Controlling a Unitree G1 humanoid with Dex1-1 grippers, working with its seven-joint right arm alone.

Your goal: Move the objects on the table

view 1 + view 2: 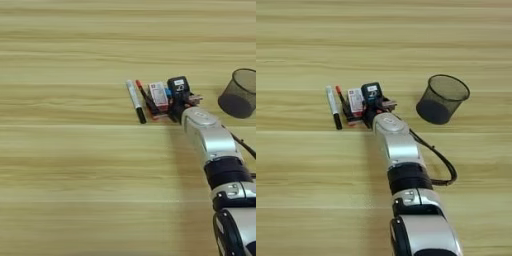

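your right gripper [372, 97] is parked right on top of the little cluster of desk stuff in the middle of the table [65, 165], with the silver forearm [398, 142] coming in from the bottom edge and angling up and a bit left. the jaws stand open here, and nothing is pinched.

the cluster goes left to right like this: the white marker with black cap [135, 101] is the outermost one, lying nearly upright in the picture with its cap toward you. just beside it is the slim red marker [144, 95], tilted about the same way. next comes the small white-and-red box [159, 95], sitting against the gripper's left side, touching or very nearly so. a sliver of blue [168, 92] peeks out between the box and the gripper, probably the blue oblong block, but most of it is hidden.

off to the right, well apart from the cluster, the dark mesh cup [442, 98] stands on the wood tilted a bit in your view, mouth up. a black cable [438, 160] loops off the forearm's right side and lies across the table near the wrist.
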